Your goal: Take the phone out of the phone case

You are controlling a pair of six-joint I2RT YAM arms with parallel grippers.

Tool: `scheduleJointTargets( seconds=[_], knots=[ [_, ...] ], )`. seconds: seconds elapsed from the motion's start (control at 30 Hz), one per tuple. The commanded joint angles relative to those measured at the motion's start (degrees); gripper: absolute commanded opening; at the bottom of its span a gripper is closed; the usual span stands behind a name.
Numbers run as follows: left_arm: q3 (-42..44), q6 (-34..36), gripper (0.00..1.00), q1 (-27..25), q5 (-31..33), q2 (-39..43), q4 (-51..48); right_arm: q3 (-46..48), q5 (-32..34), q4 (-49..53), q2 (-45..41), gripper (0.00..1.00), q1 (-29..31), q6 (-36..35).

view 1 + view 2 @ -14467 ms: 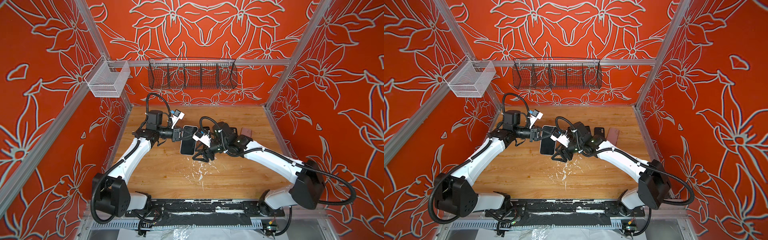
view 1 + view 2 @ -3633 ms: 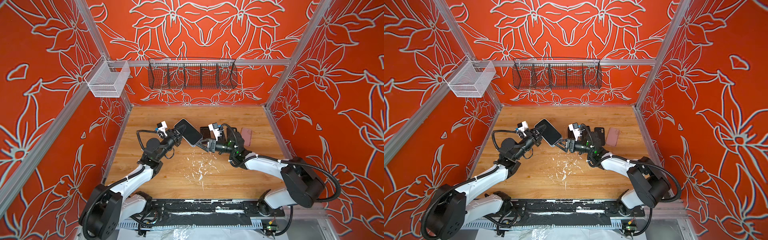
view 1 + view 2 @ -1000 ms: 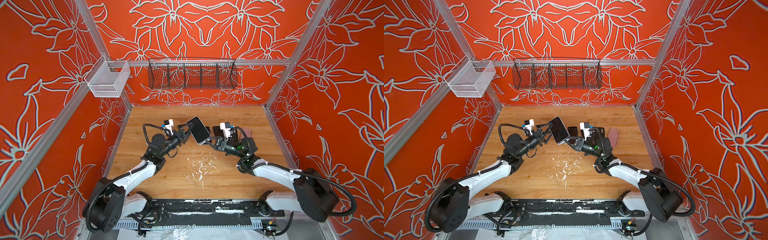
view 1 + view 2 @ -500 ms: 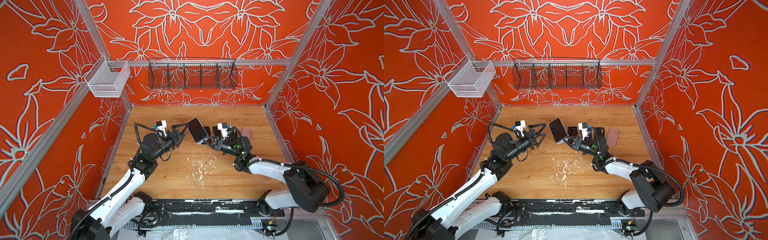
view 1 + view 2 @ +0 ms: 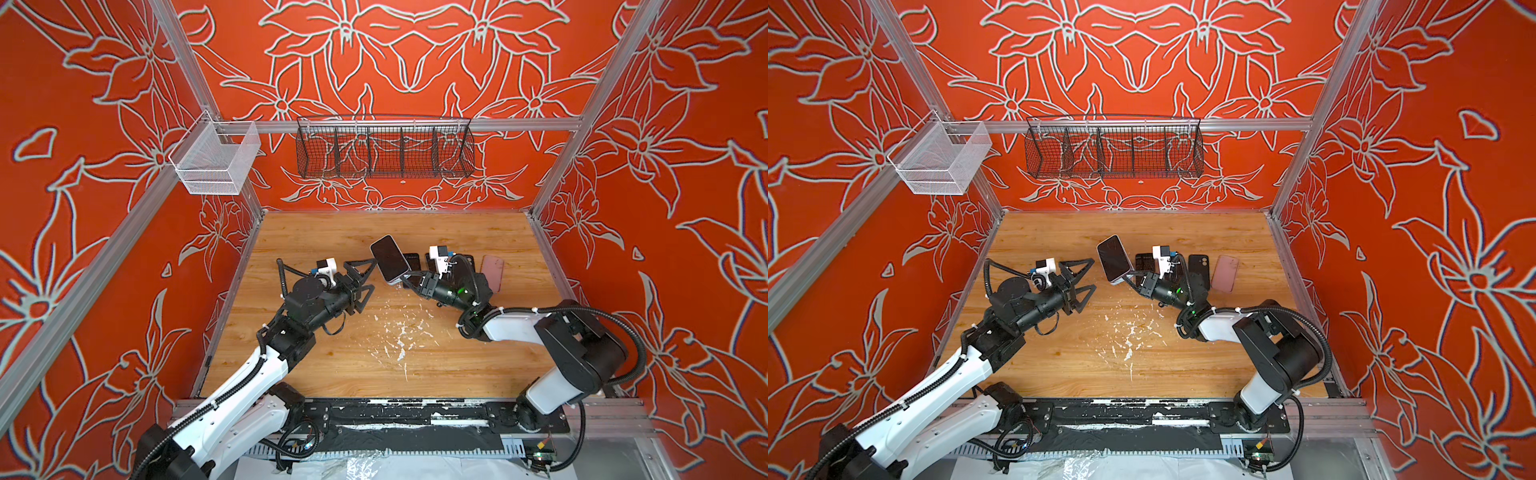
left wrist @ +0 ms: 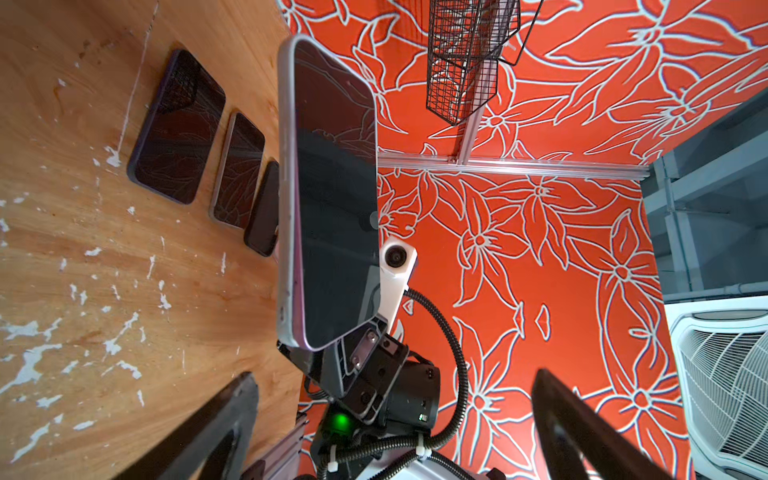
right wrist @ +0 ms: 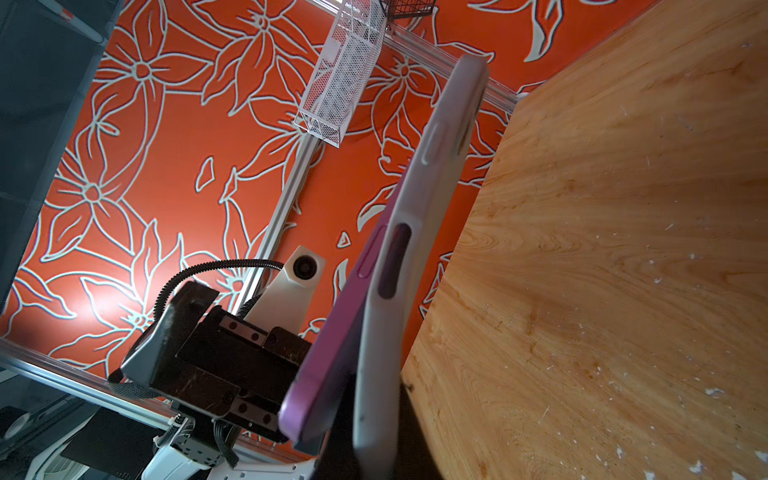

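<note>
Right gripper (image 5: 402,277) is clamping the lower end of the phone case (image 7: 432,174) and holding it raised above the counter (image 5: 374,365), tilted, dark screen facing up and left in both top views. The phone (image 5: 1115,257) is sitting in that case. In the right wrist view the purple phone body is lifting out of the pale case at the gripped end, while the far end is seated in the case.

Left gripper (image 5: 1093,274) is standing wide open, holding nothing. Its fingertips are pointing toward the phone, just beside its left edge but apart from it. In the left wrist view both fingers (image 6: 216,424) are framing the phone's screen with clear gaps on either side.

Behind the raised phone, a row of dark handsets (image 6: 176,129) is lying flat on the counter. In a top view a black case (image 5: 1198,270) is lying back-up, with a pink case (image 5: 1225,272) just beside it.

White scuff marks (image 5: 399,336) are showing at mid counter.
</note>
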State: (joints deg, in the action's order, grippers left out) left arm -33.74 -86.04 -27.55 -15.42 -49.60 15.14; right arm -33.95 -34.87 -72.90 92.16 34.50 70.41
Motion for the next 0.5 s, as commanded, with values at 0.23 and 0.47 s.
scheduleJointTargets(
  seconds=[0.23,0.47],
  knots=[
    [0.7,-5.3,1.0,-2.9,1.2,-6.5,11.9,-2.6,0.7,-7.8,0.3,0.0,0.6,-0.5],
    [-0.4,-5.6,1.0,-3.2,1.2,-10.0,13.5,-2.3,0.2,-7.9,0.8,0.0,0.7,-1.2]
  ],
)
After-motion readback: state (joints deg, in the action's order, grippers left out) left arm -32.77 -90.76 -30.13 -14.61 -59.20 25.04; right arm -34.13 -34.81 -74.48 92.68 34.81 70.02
